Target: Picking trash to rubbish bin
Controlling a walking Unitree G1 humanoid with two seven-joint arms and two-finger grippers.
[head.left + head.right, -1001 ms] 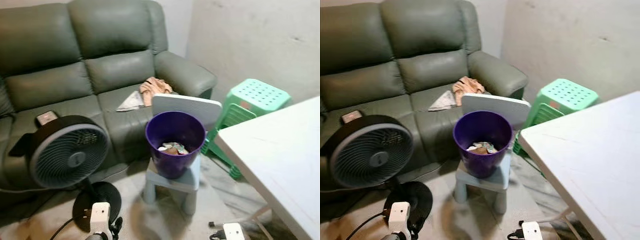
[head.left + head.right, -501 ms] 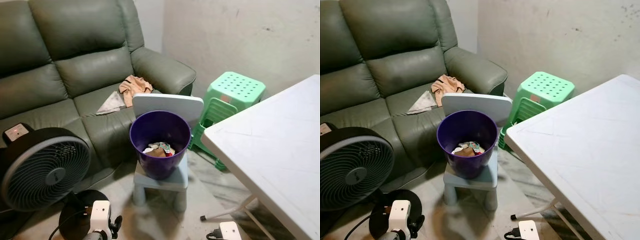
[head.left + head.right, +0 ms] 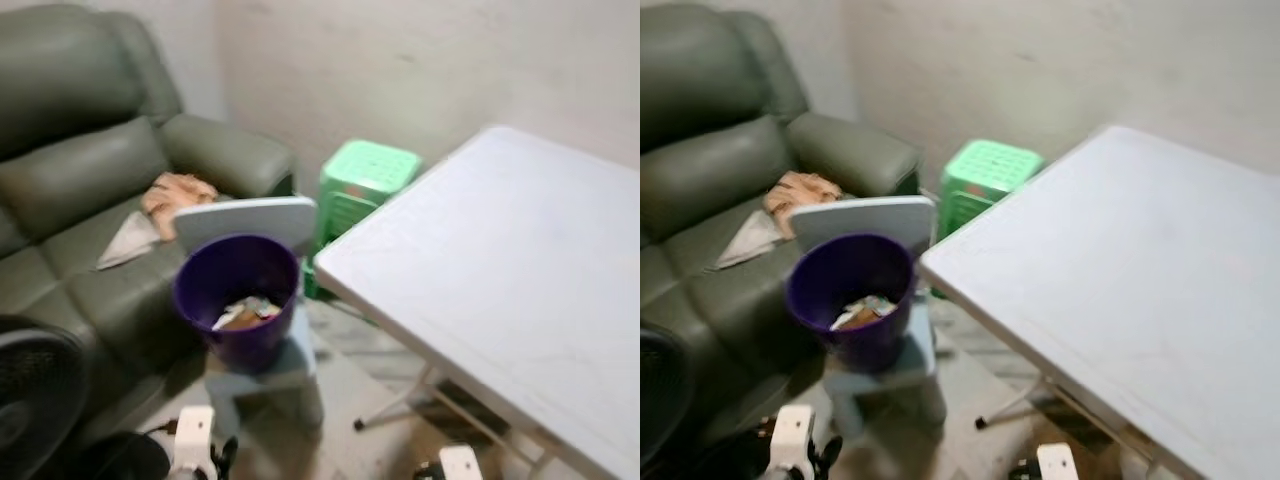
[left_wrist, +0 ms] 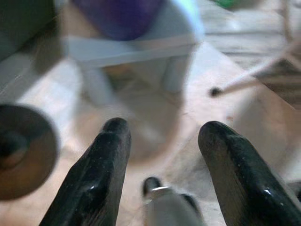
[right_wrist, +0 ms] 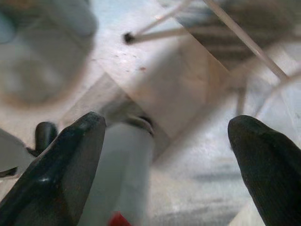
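Note:
A purple rubbish bin stands on the seat of a small pale blue chair in front of the sofa. Crumpled trash lies at its bottom. Both arms hang low over the floor at the picture's lower edge, the left and the right. In the left wrist view my left gripper is open above bare floor, with the chair's legs and the bin's base ahead. My right gripper is open wide over floor tiles, nothing between its fingers. The views are blurred.
A white folding table takes up the right side, its thin legs reaching the floor. Stacked green stools stand by the wall. A grey-green sofa holds a peach cloth and paper. A black fan sits low left.
The camera has swung to the right: bin, sofa and fan slid left in the picture and the white table came further into view. Both grippers stay low and open.

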